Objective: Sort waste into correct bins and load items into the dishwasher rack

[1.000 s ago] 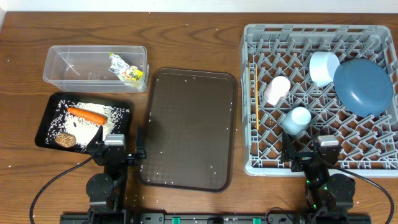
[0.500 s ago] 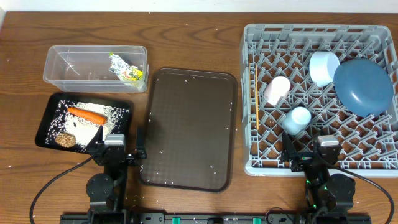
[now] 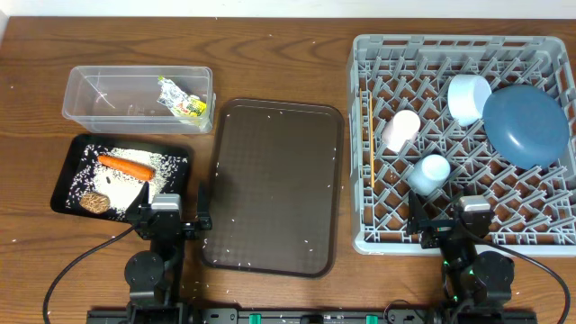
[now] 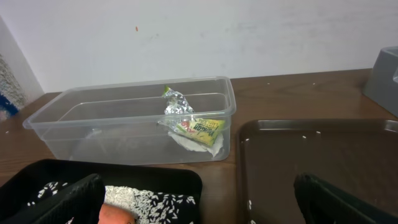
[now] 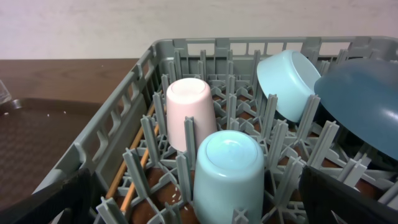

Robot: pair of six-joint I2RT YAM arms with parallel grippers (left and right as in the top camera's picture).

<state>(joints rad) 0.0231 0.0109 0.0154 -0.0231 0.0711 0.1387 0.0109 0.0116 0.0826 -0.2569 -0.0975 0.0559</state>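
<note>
The clear tub holds the yellow-green wrapper lying on a white paper wad. In the black tray lie the carrot, rice and a brown lump. The grey rack carries the dark blue bowl, light blue bowl, pink cup, light blue cup and chopsticks. My left gripper stands open beside the black tray's near corner. My right gripper stands open at the rack's near edge, short of the blue cup.
A large dark brown serving tray lies between the bins and the rack, speckled with stray rice grains. More grains dot the wooden table. A white wall rises behind the table's far edge.
</note>
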